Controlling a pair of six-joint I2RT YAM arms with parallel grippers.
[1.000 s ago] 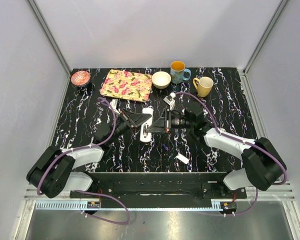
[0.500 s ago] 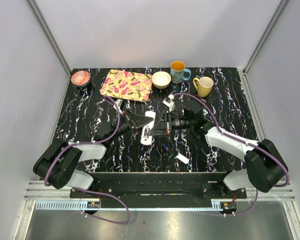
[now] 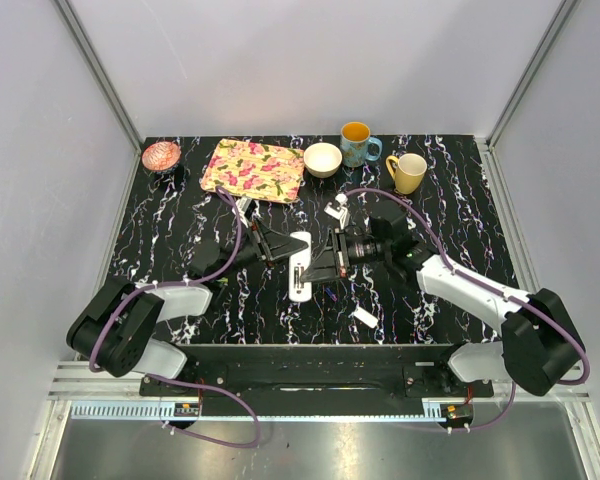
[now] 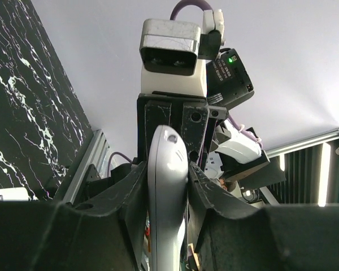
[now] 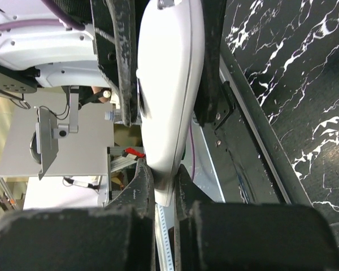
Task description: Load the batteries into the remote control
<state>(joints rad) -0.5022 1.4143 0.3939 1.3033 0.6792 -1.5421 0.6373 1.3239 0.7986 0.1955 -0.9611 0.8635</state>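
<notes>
I am watching the left gripper (image 4: 168, 168) pinching the remote (image 4: 167, 186): its two black fingers are pressing on the long sides of the white bar, whose rounded end is sticking out past the tips. The right gripper (image 5: 162, 169) is coming in from the opposite side, its fingers closed tight on the remote near its middle. So both claws are clamping the one bar, and their tips are sitting just beside each other along it.

From above, the remote is lying lengthwise, near to far, between the two arms over the middle of the black marbled table (image 3: 450, 230). I cannot tell whether it is touching the tabletop. Dark marks are showing on its upper face, but they are too small for me to read.

A loose white cover (image 3: 365, 317) is lying flat on the table to the right of the remote and nearer the bases, apart from both grippers.

Along the far edge, well away from the arms, a pink bowl (image 3: 161, 155) is sitting at the left. Next come a floral tray (image 3: 252, 170), a cream bowl (image 3: 322, 159), a blue mug (image 3: 357, 145) with an orange inside, and a yellow mug (image 3: 407, 173). I am not making out any writing on them.
</notes>
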